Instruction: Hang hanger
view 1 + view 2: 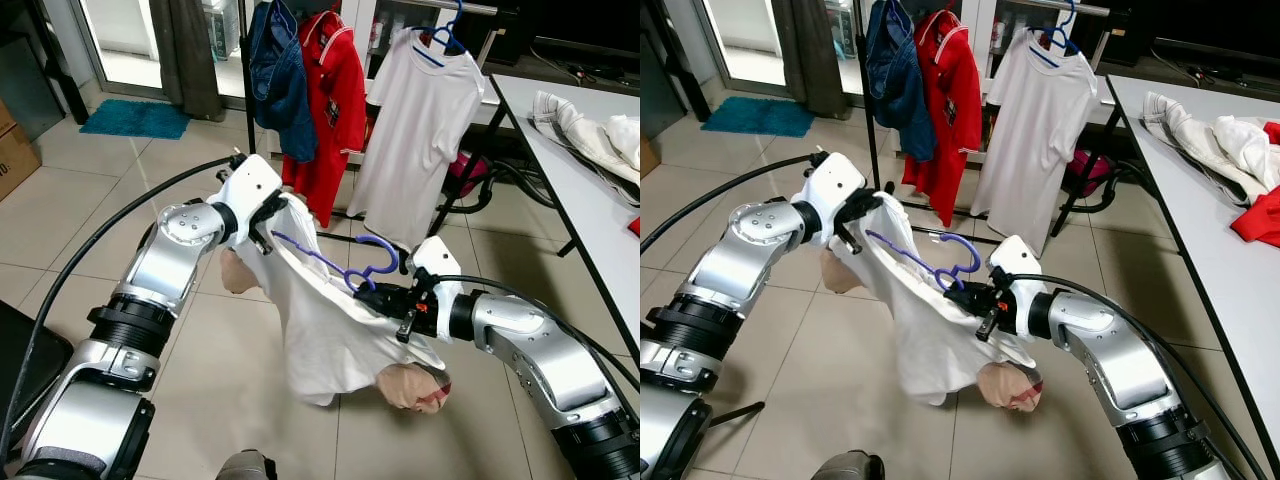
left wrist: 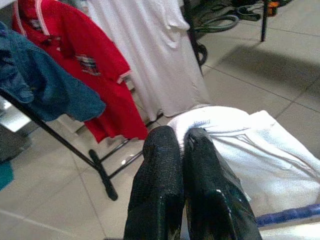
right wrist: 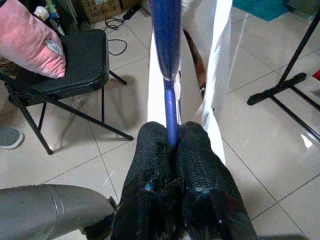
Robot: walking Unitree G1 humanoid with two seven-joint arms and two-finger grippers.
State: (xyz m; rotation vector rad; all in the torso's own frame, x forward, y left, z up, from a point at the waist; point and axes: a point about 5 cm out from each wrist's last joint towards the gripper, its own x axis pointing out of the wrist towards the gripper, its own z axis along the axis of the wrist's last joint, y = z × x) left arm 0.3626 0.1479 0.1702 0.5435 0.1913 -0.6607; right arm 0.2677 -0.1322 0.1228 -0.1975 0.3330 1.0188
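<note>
A black clothes rack [image 1: 247,90] stood on the tiled floor [image 1: 70,200], carrying a blue denim garment [image 1: 277,75], a red polo shirt [image 1: 333,100] beside it, and a white T-shirt [image 1: 420,120] on a blue hanger. A teal mat [image 1: 135,118] lay by the doorway, next to a dark curtain [image 1: 185,50]. To the right, a white table [image 1: 590,200] held crumpled white clothes [image 1: 585,125]. A black folding chair [image 3: 75,70] had a pink cushion [image 3: 30,42] on it.

A purple hanger [image 1: 345,262] carries a white shirt [image 1: 320,330]; behind hang a red polo [image 1: 330,100] and blue denim [image 1: 275,80].
</note>
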